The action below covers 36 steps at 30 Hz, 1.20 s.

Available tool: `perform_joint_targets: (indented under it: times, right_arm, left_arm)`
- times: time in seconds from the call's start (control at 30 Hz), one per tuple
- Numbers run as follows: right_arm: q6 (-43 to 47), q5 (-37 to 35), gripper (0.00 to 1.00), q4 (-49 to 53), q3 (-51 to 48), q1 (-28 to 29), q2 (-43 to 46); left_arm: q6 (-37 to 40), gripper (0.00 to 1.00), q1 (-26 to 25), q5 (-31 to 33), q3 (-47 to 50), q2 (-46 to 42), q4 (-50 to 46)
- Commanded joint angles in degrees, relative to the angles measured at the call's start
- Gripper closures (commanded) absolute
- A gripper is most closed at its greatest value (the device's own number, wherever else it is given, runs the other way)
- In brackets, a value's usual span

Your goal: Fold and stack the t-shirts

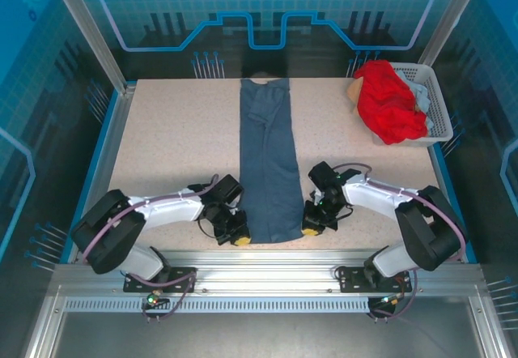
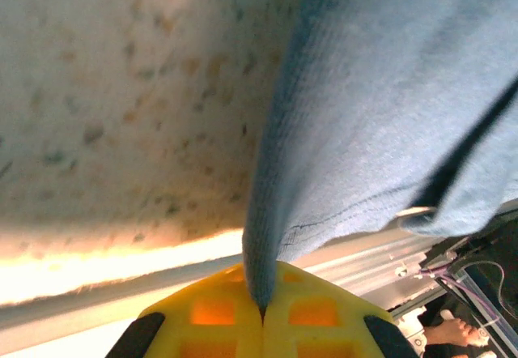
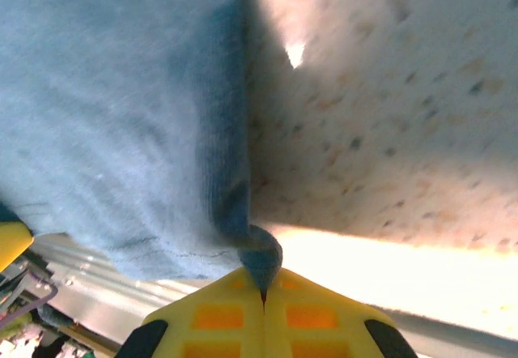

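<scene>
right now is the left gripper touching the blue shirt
Touching: in the left wrist view the left gripper is shut on the blue shirt, pinching its corner.

We see a speckled beige table (image 1: 178, 139) with a white perforated basket (image 1: 438, 99) standing at its far right corner. An aluminium rail (image 1: 267, 265) runs along the near edge, and blue patterned panels (image 1: 267, 18) close off the far side, with slanted metal posts (image 1: 85, 26) at both far corners.
</scene>
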State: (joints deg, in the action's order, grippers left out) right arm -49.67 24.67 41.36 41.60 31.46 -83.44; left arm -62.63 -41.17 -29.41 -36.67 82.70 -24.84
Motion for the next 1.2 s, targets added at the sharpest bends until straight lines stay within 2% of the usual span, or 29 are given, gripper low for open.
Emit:
perform_joint_targets:
  times: [0.0, 0.17, 0.47, 0.77, 1.17]
  right_arm:
    - [0.62, 2.58, 1.0, 5.64, 3.58, 1.06, 3.02]
    - [0.23, 1.53, 1.0, 7.55, 9.76, -0.28, 1.93]
    - [0.96, -2.57, 1.0, 9.17, 25.94, -5.78, -7.48]
    - [2.52, -4.41, 1.0, 10.57, 44.79, -10.54, -21.3]
    - [3.87, -5.42, 1.0, 14.24, 70.33, -14.87, -43.41]
  left_arm:
    - [0.49, 1.0, -0.06, 0.26, -0.81, -4.71, -4.6]
    - [-0.12, 1.0, 3.35, 4.01, -6.86, -6.2, -4.79]
    - [0.86, 1.0, 15.38, 3.3, -16.26, -0.21, -2.06]
    - [8.66, 1.0, 22.19, 2.01, -36.76, 14.91, -8.28]
    - [12.06, 1.0, 28.57, 0.32, -58.11, 36.01, -8.26]
